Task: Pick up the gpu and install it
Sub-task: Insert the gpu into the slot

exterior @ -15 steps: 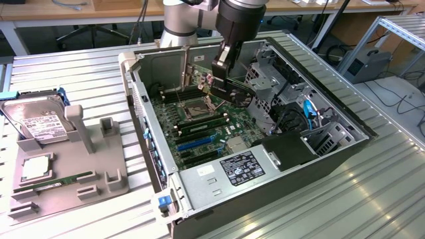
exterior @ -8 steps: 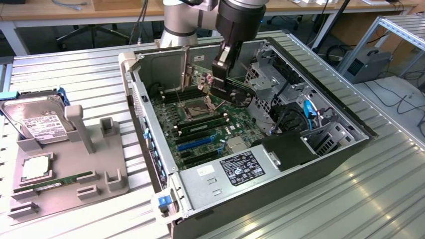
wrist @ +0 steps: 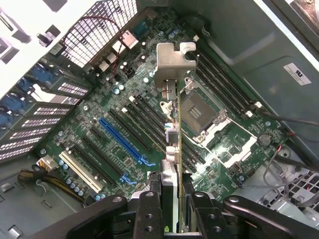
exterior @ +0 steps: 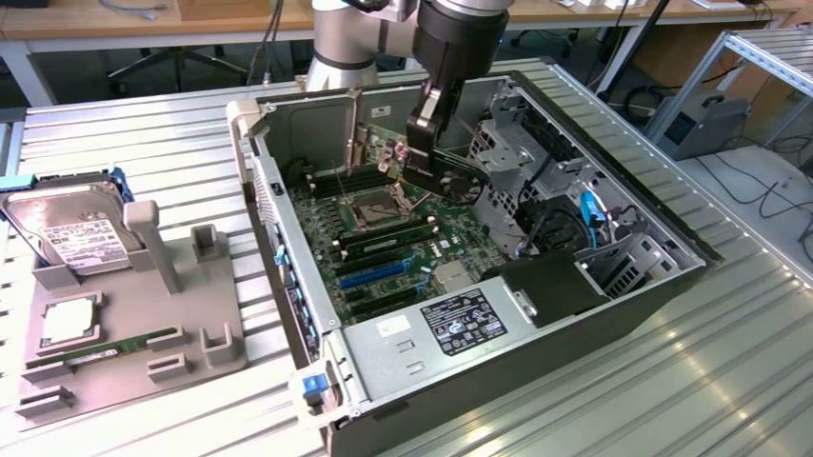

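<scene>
Pick-up part done, install not yet. The tool [exterior: 429, 152] is clamped on the gpu [exterior: 451, 179], w/ the card carried inside the open PC case [exterior: 420, 367], upper centre of the frame in the ext. view. In the wrist view the tool [wrist: 172, 216] pinches the gpu [wrist: 172, 129] edge-on from both faces. The green board runs away from the camera and its silver bracket [wrist: 172, 69] is at the far end, pointing toward the case's rear wall w/ the vent grille. The card hangs above the mobo [exterior: 368, 252], roughly over the strip between the CPU socket [wrist: 199, 112] and the row of black slots [wrist: 142, 117]. No contact w/ the board seen, though the exact gap can't be judged. The blue slot [wrist: 122, 139] and the black ones beside it all look empty, so nothing is seated. The bracket isn't lined up against the rear openings either, as far as the frames show. Judgement: approx halfway. Grasp and transfer into the case are done; alignment over a slot, lowering and pressing home are left. Over at the ext. view's left, the hard drive [exterior: 70, 228] and RAM stick [exterior: 121, 345] sit on the grey fixture [exterior: 140, 376] on the ribbed metal tabletop [exterior: 152, 143], well apart from the tool and untouched.
</scene>
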